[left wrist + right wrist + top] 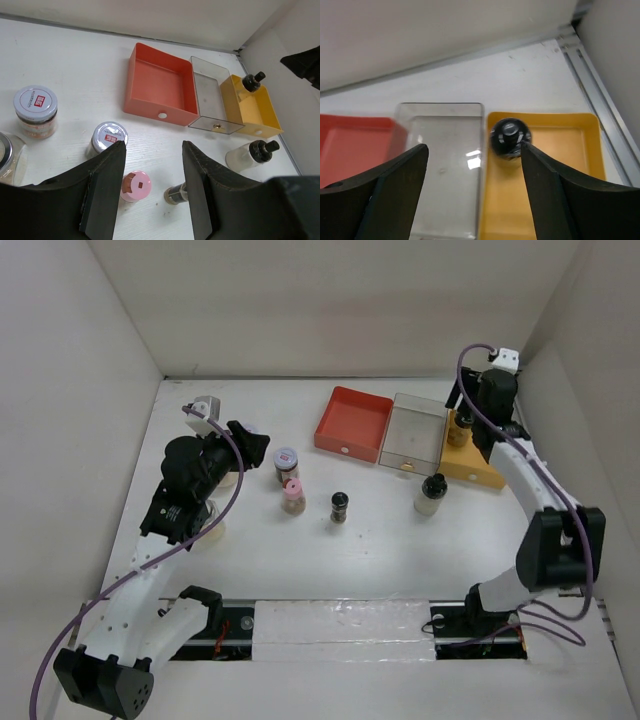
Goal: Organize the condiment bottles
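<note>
Found right hand open and empty over black-capped bottle standing in yellow tray, apparently its sorted slot; left hand part-open, empty, facing pink-lidded jar.

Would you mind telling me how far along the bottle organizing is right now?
Done: one black-capped bottle stands in the yellow tray. In hand: nothing; the right claw hangs open above that bottle, the left claw is open and empty. Left: the pink-lidded jar, the small dark jar, a second black-capped bottle and the silver-lidded jars sit loose on the table.
</note>
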`<state>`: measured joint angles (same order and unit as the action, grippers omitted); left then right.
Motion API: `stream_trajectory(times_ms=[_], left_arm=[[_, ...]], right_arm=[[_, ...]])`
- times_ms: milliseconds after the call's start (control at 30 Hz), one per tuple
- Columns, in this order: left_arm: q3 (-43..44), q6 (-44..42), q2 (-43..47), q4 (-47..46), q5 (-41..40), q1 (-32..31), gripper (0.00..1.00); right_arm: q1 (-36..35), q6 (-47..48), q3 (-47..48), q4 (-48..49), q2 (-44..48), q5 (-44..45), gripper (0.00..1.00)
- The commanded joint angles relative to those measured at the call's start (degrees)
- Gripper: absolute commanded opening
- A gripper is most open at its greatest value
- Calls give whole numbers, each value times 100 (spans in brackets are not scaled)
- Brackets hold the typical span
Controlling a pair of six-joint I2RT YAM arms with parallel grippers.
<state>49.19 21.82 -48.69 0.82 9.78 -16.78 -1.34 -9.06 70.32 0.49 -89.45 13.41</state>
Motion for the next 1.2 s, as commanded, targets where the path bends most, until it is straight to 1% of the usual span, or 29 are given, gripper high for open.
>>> stream_trajectory(times_ms=[0,33,67,100,167,200,233,300,333,400,433,500,533,567,600,667,833,867,967,1100,1167], left_arm=[[3,76,26,-302,181,8,45],[3,76,26,-302,182,8,45],[3,76,87,-302,182,8,45],[3,76,87,-302,182,8,45],[3,76,87,-302,182,8,45],[3,76,140,-302,182,8,45],[3,76,140,-302,182,8,45],[3,129,140,-302,182,8,45],[3,129,140,-302,182,8,45],[3,129,140,-302,235,8,45],[3,129,140,-302,235,8,45],[3,129,140,-354,288,8,45],[3,129,192,-354,288,8,45],[3,129,193,-354,288,8,45],[3,129,193,-354,288,8,45],[3,129,246,-354,288,8,45],[3,129,307,-354,288,8,45],[3,129,307,-354,288,8,45],[3,129,307,-302,235,8,45],[3,129,307,-302,235,8,45],[3,129,307,-302,235,8,45]], right_arm=[[-662,-218,-500,267,1112,-251,80],[-839,-289,-929,267,1340,-251,80],[-1015,-342,-1142,267,1795,-251,80],[-1348,-342,-1318,85,2017,-16,80],[-1631,-342,-1714,-267,2639,179,81],[-1763,-342,-1819,-713,2826,293,82],[-1973,-394,-1916,-935,2993,372,82],[-2150,-517,-2145,-1409,3379,592,82],[-2299,-587,-2215,-1794,3477,784,82],[-2362,-876,-2461,-1991,3723,987,78],[-2414,-878,-2575,-1913,3724,1066,77],[-2309,-940,-2734,-1825,3795,910,74],[-2309,-940,-2796,-1755,3690,839,70],[-2257,-940,-2796,-1693,3628,839,69],[-2256,-940,-2796,-1693,3541,839,69],[-2256,-940,-2735,-1693,3277,1005,65],[-2203,-940,-2664,-1588,2916,1138,64],[-2203,-940,-2664,-1587,2855,1138,61],[-2151,-940,-2726,-1438,2793,1199,58],[-2089,-940,-2840,-1253,2679,1401,48],[-2028,-887,-2840,-1157,2617,1401,47]])
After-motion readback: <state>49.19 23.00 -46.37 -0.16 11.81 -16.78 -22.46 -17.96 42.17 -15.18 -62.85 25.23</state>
